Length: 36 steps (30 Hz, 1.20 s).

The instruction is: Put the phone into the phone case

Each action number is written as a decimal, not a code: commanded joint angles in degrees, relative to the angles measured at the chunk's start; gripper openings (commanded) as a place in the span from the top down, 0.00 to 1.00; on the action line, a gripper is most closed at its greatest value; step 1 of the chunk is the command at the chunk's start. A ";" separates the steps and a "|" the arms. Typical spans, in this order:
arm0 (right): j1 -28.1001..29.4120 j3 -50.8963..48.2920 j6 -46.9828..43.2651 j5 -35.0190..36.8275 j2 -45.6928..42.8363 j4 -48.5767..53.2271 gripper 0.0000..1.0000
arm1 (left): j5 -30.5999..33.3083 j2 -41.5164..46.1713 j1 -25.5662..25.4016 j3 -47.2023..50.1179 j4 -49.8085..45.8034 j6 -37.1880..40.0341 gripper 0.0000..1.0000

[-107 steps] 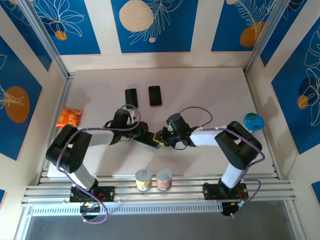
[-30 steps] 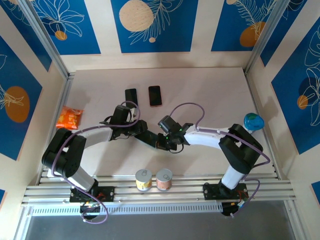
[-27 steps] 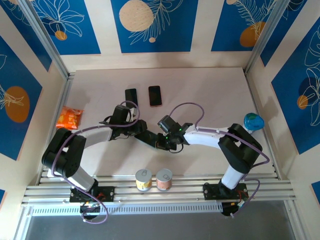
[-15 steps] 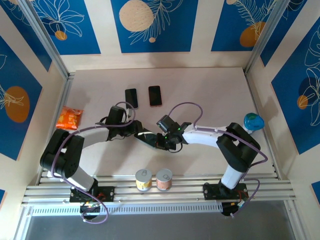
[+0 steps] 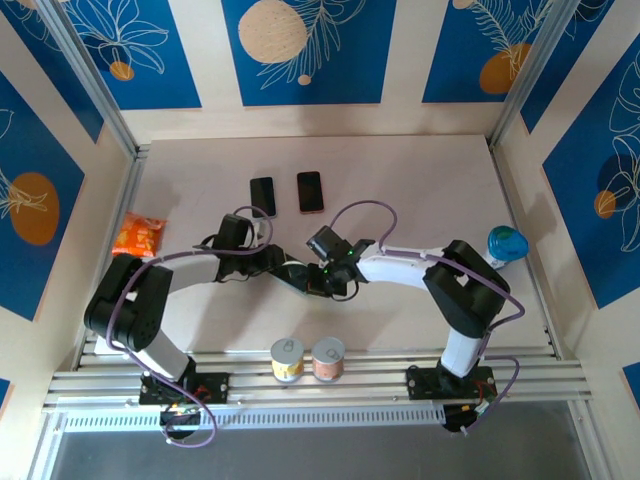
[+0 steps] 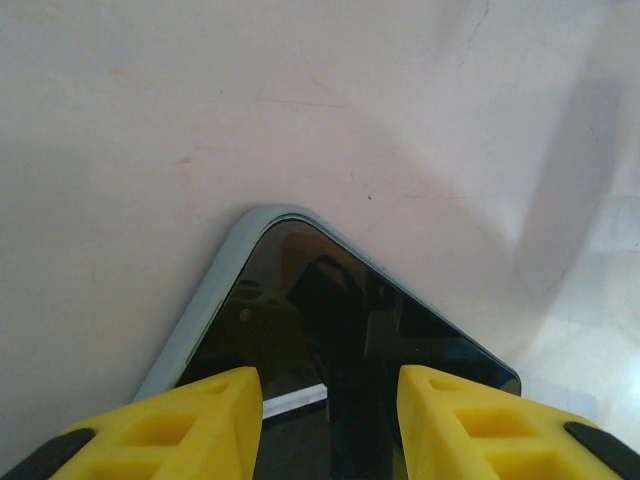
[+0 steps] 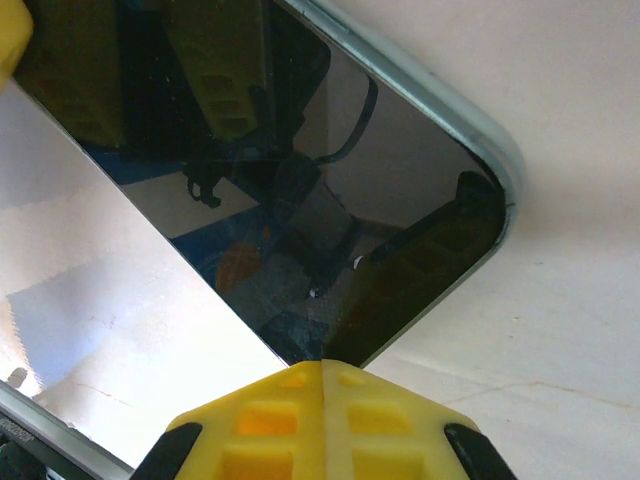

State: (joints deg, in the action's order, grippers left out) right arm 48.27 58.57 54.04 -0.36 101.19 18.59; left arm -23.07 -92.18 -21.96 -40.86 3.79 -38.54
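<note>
- I'm watching the right gripper sitting slightly nearer the arm bases than a few seconds ago. The left wrist is giving ground to the left, and the meeting point of the two grippers is drifting slightly left too.
- The right gripper [image 7: 322, 380] is pinched fully together, its yellow tip sitting right at the phone's edge in the right wrist view.
- The left gripper [image 6: 330, 420] is keeping its yellow fingers [image 6: 170, 420] apart. Both are sitting over the screen, with nothing clamped between them.
- From above, the two grippers are covering most of the phone [image 6: 340, 330], so I'm not making out whether every corner is seated.
- In the right wrist view a bright patch is cutting across the lower left of the glass, and I cannot tell whether it is reflection or bare surface.
- The phone is lying flat mid-table between the grippers, nearer the arm bases than the black handset [image 5: 262, 193] and the red-edged handset [image 5: 310, 191].
- Its glossy black screen is mirroring fingers and cable.
- The pale blue-grey phone case [image 6: 208, 298] is wrapping the rounded corner I'm seeing in each wrist view.
</note>
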 commanded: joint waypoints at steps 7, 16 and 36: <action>1.13 2.53 -3.76 7.47 6.96 7.81 1.00 | -1.44 -4.20 0.33 -0.28 -2.36 2.84 0.59; -1.28 5.85 -8.78 8.83 8.40 10.24 1.00 | -2.18 -2.44 0.32 3.27 -1.68 1.27 0.59; 5.13 9.55 -9.86 7.38 21.35 13.80 1.00 | -1.53 -4.29 0.33 3.32 -1.86 1.19 0.59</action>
State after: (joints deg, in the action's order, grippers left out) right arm 50.70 72.93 44.40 4.34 110.41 36.18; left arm -24.99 -92.86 -21.50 -39.05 7.57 -37.12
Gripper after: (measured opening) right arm 0.042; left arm 0.410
